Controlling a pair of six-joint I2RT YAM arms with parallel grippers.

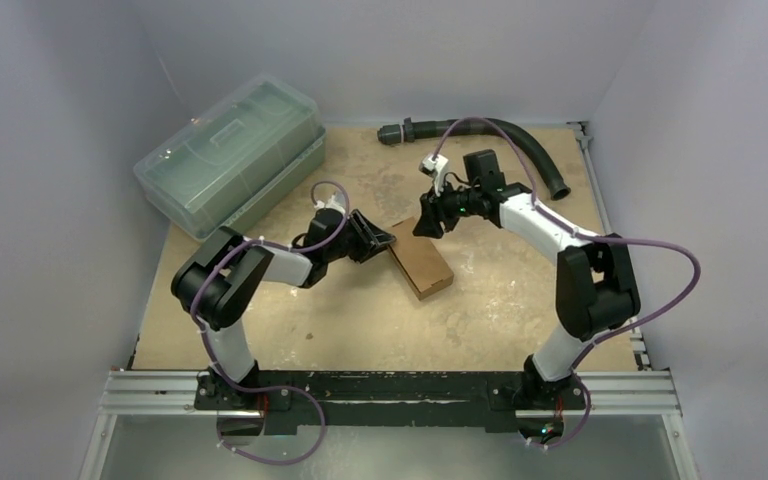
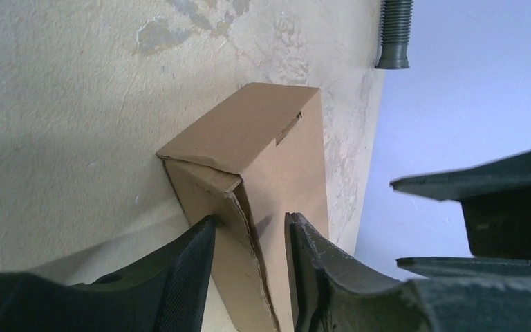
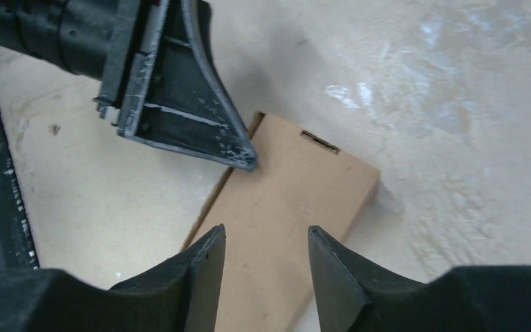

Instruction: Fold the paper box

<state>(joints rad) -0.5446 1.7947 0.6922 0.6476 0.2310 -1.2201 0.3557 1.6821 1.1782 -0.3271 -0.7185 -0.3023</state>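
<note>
Lying beside the released left gripper [image 2: 249, 223], the paper box [image 1: 422, 265] sits below the released right gripper [image 3: 266, 233]

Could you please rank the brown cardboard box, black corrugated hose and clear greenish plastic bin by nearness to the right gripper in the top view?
1. Brown cardboard box, just beside the right gripper.
2. Black corrugated hose, far edge.
3. Clear greenish plastic bin, far left.

The far end of the paper box [image 1: 421, 270] was crowded: the left gripper [image 1: 380, 238] stood at its left corner, the right gripper [image 1: 425, 222] just above it. Its near end and right side were free. The plastic bin [image 1: 230, 155] filled the far left corner of the table [image 1: 500, 320]; a black hose [image 1: 508, 128] lay along the far edge.
</note>
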